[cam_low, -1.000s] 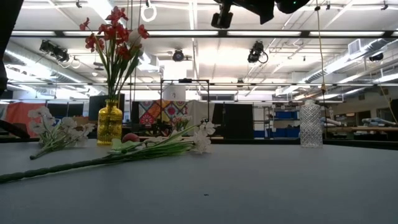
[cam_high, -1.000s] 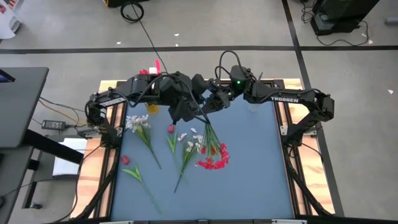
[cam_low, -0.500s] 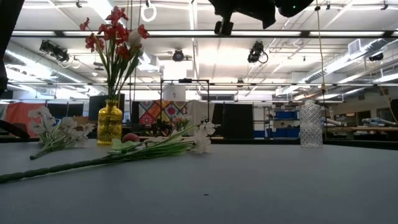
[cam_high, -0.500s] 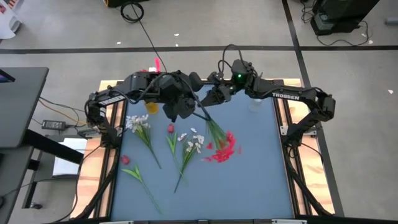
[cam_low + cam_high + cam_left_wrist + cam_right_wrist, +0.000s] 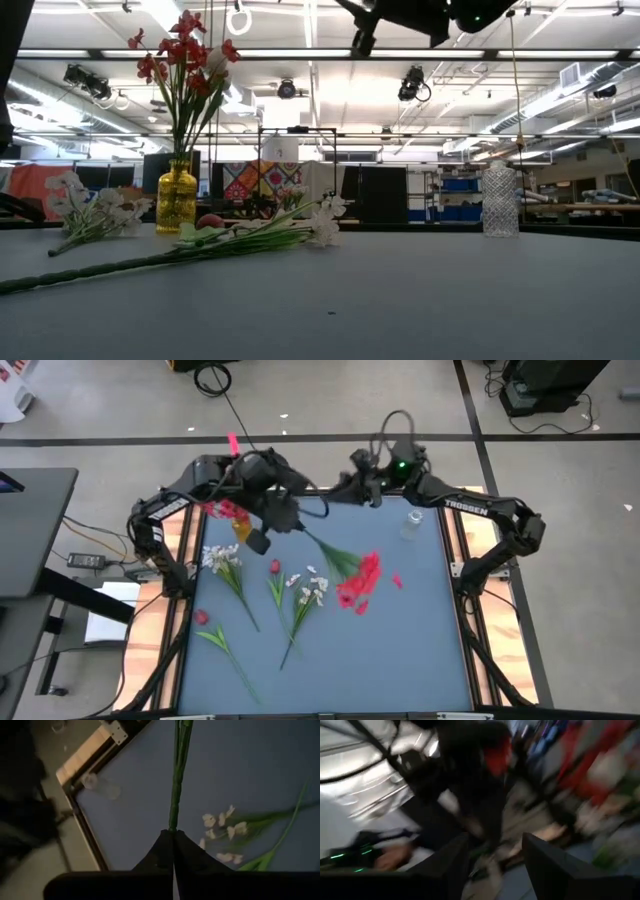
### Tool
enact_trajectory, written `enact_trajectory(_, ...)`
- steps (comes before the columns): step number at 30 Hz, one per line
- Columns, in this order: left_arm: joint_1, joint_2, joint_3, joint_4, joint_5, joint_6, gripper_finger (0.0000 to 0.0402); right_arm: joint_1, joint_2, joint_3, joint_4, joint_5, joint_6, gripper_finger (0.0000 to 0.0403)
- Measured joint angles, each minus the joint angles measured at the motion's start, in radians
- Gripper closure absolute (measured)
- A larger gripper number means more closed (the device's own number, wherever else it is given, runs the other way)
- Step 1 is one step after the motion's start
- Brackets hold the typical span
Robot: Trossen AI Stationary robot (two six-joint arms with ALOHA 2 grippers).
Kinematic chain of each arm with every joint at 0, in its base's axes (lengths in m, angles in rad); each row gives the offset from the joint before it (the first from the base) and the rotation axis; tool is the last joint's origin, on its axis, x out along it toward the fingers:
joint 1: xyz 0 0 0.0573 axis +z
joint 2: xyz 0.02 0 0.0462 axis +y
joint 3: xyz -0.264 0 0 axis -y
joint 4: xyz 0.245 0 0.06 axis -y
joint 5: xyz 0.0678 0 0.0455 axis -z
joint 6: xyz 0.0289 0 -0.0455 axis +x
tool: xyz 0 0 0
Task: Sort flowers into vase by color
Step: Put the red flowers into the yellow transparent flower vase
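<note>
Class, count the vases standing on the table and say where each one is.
2. A yellow vase holding red flowers stands at the far left of the table; a clear glass vase, with no flowers showing in it, stands at the far right.

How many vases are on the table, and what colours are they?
Yellow vase: 1
Clear glass vase: 1
Total: 2
</note>
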Motion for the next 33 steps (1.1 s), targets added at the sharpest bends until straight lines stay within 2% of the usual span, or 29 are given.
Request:
enact_trajectory(3, 0.049, -0.013, -0.001, 0.0, 0.018, -0.109, 0.0401, -0.039, -0.042, 0.0, -0.021, 0.113, -0.122, 0.0211)
enact_trajectory(5, 0.093, -0.032, -0.001, -0.002, 0.02, -0.24, 0.0401, -0.066, -0.077, 0.0, -0.075, 0.192, -0.22, 0.0211)
enact_trajectory(8, 0.147, -0.044, 0.001, 0.026, 0.021, -0.498, 0.0401, -0.092, -0.133, 0.0, -0.228, 0.357, -0.395, 0.0211)
enact_trajectory(11, 0.164, -0.065, -0.001, 0.05, 0.032, -0.627, 0.0401, -0.099, -0.162, 0.0, -0.398, 0.548, -0.515, 0.0211)
enact_trajectory(12, 0.16, -0.071, 0.0, 0.083, 0.035, -0.66, 0.0401, -0.105, -0.163, -0.002, -0.439, 0.581, -0.537, 0.0211)
enact_trajectory(14, 0.158, -0.084, 0.001, 0.122, 0.038, -0.715, 0.0401, -0.114, -0.151, -0.019, -0.479, 0.577, -0.548, 0.0211)
enact_trajectory(17, 0.159, -0.085, 0.001, 0.175, 0.011, -0.81, 0.0401, -0.123, -0.123, -0.065, -0.457, 0.472, -0.499, 0.0211)
enact_trajectory(22, 0.153, -0.087, -0.05, 0.213, -0.069, -0.937, 0.0401, -0.047, -0.106, -0.128, -0.201, 0.362, -0.394, 0.0211)
enact_trajectory(26, 0.135, -0.086, -0.15, 0.227, -0.073, -0.988, 0.0401, 0.032, -0.107, -0.135, -0.024, 0.385, -0.37, 0.0211)
enact_trajectory(33, 0.064, -0.102, -0.317, 0.382, -0.076, -1.009, 0.0401, 0.091, -0.107, -0.136, 0.006, 0.465, -0.378, 0.0213)
